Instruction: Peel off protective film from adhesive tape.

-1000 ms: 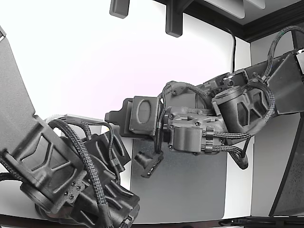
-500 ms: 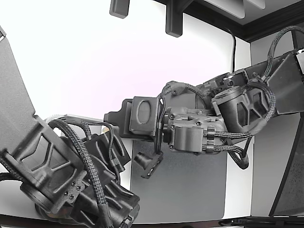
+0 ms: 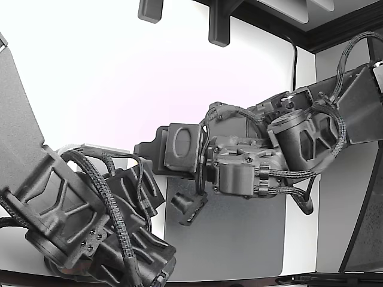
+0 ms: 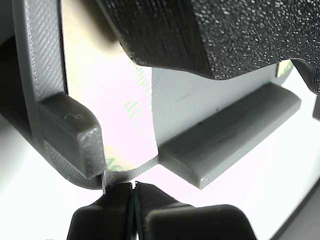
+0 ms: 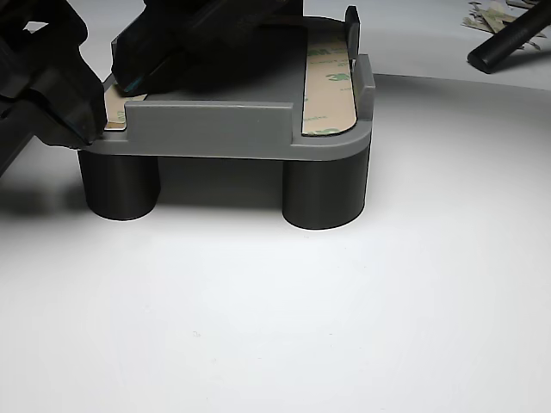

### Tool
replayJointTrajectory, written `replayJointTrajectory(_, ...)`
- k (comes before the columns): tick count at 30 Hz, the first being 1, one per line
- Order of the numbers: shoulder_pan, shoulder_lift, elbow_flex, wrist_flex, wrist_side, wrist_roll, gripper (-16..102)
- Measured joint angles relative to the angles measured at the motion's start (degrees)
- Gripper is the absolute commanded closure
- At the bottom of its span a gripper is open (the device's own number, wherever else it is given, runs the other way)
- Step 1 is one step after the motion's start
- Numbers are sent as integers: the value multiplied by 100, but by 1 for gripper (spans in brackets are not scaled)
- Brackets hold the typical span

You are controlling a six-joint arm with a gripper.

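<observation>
A grey printed fixture (image 5: pixel 215 129) stands on two black round legs on the white table. A tape strip with green print (image 5: pixel 331 86) lies along one side of it, and a second tan strip (image 5: pixel 116 110) lies on the opposite side. In the wrist view the printed strip (image 4: pixel 107 100) runs beside a raised wall, and its film corner curls down off the edge. My gripper (image 4: pixel 134 200) is shut on that film corner, fingers pressed together. It shows as the black tip (image 5: pixel 84 129) at the fixture's corner. A second black gripper (image 5: pixel 207 34) rests on top of the fixture.
Both arms (image 3: pixel 245 167) (image 3: pixel 78 221) crowd over a grey mat (image 3: pixel 239 239) and hide the fixture in the exterior view. Peeled film scraps (image 5: pixel 491 15) and a black rod (image 5: pixel 512 39) lie behind the fixture. White table spreads in front of it.
The arm on the exterior view's right has shifted slightly down and to the right. The large arm in the foreground has not moved.
</observation>
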Motion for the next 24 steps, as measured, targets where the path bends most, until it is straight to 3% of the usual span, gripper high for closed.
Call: replayJointTrajectory(24, 26, 0, -62, -9, 79, -62, 97)
